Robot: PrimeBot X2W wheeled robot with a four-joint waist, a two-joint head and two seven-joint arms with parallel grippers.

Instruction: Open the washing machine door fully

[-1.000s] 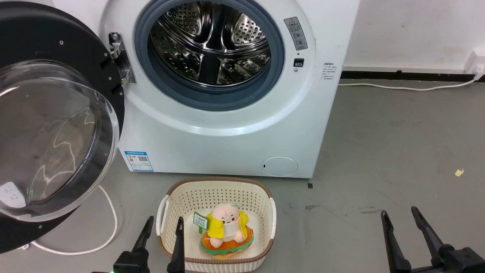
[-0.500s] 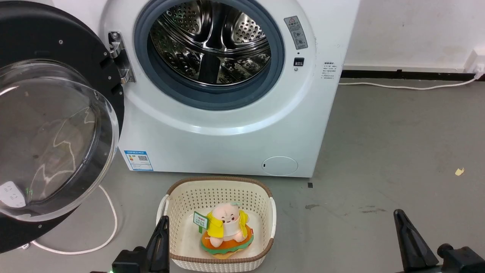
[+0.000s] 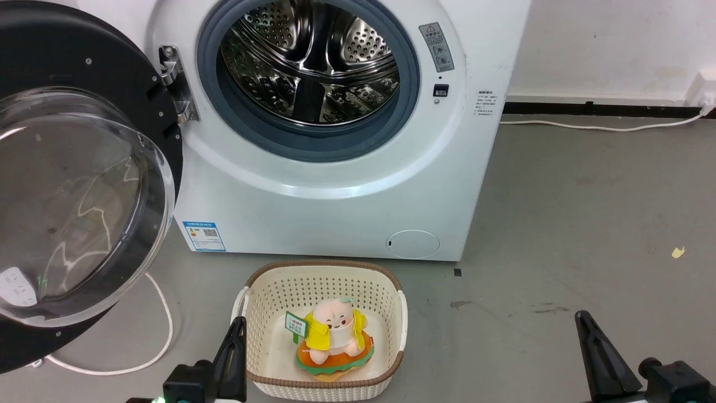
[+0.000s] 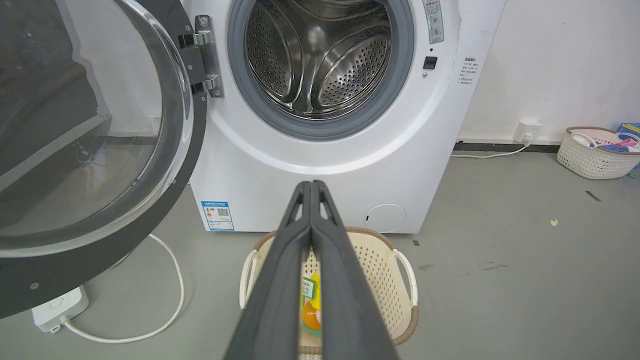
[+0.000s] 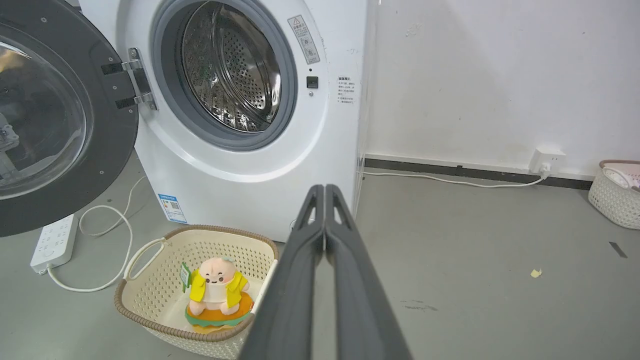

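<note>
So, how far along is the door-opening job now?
Done: the door stands wide open beside the machine, drum exposed. In hand: nothing; the left gripper and right gripper are shut, apart from the door. Left: perhaps nothing, unless the hinge allows more swing.

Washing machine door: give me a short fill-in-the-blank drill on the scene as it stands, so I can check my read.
1. The washing machine door hangs ____ on its hinge, leaving the steel drum exposed.
2. The left hand has its two fingers pressed ____.
3. The plush toy sits ____ the cream basket.
4. The right hand grips ____.

Missing words: open; together; inside; nothing.
</note>
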